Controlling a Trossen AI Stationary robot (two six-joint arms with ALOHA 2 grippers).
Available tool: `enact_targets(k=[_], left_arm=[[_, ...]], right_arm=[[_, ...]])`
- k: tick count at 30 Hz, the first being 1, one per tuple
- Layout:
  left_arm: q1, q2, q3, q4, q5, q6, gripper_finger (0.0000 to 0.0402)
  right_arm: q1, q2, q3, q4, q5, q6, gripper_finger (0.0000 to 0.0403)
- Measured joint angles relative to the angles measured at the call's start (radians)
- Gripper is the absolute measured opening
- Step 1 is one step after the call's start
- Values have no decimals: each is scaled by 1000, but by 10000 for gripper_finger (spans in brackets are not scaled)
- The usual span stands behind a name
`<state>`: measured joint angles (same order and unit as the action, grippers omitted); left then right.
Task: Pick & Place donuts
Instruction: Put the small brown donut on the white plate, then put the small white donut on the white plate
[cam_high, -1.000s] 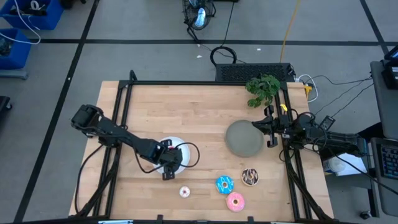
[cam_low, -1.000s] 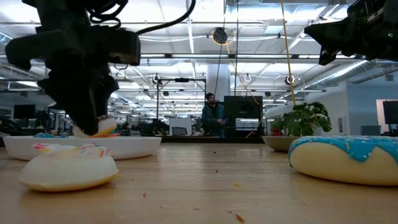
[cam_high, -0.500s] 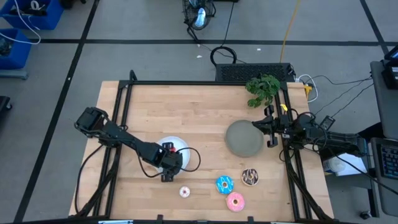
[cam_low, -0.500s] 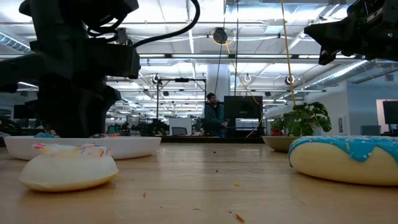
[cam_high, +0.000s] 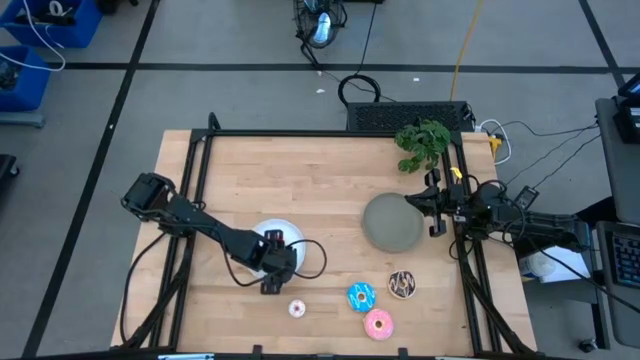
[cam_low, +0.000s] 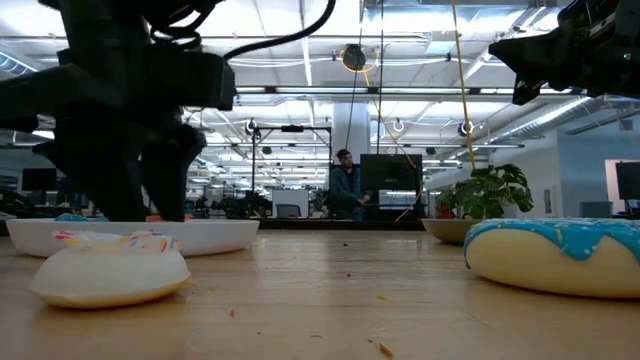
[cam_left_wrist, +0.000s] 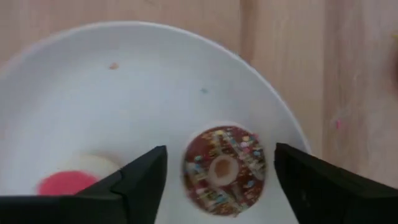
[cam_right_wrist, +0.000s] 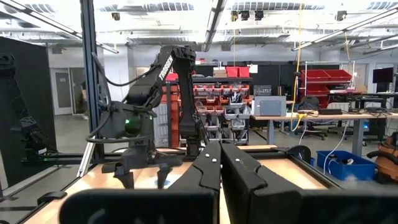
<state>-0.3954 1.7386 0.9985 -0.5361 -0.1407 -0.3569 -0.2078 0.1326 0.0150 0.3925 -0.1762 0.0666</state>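
Observation:
My left gripper (cam_high: 272, 264) points down over the white plate (cam_high: 290, 232), open. In the left wrist view its fingers (cam_left_wrist: 219, 155) stand on either side of a small reddish-brown sprinkled donut (cam_left_wrist: 224, 172) that lies flat on the plate (cam_left_wrist: 124, 81), with a gap on both sides. A small red-topped donut (cam_left_wrist: 69, 183) lies beside it on the plate. On the table lie a whitish donut (cam_high: 297, 308), a blue-iced donut (cam_high: 360, 296), a pink-iced donut (cam_high: 378, 323) and a chocolate donut (cam_high: 402, 284). My right gripper (cam_high: 432, 205) waits shut at the right edge.
A grey plate (cam_high: 392, 222) lies at the table's right, just in front of the right gripper. A potted plant (cam_high: 422, 142) stands at the far right corner. Black frame rails (cam_high: 195, 200) run along the table's sides. A person (cam_low: 345, 185) stands far behind the table.
My left gripper has opened and let go of the small reddish-brown donut. The donut hung just above the white plate between the fingers a second ago and now lies flat on the plate between them.

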Motion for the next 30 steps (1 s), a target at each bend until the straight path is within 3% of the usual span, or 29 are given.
enact_targets(k=[7, 13, 17, 25, 27, 30], left_arm=[[0, -4, 201, -243, -69, 59, 338], [-6, -5, 444, -404, -36, 64, 320], [-40, -5, 555, -421, -36, 73, 260], [-106, -5, 594, -392, -45, 108, 29], [-116, -5, 582, -383, -45, 112, 13], [-133, -5, 555, -365, -44, 113, 24]], right_arm=[[0, 0, 0, 0, 0, 0, 0], [0, 0, 0, 0, 0, 0, 0], [0, 0, 0, -1, -2, 0, 0], [0, 0, 0, -1, -2, 0, 0], [0, 0, 0, -1, -2, 0, 0], [0, 0, 0, -1, -2, 0, 0]])
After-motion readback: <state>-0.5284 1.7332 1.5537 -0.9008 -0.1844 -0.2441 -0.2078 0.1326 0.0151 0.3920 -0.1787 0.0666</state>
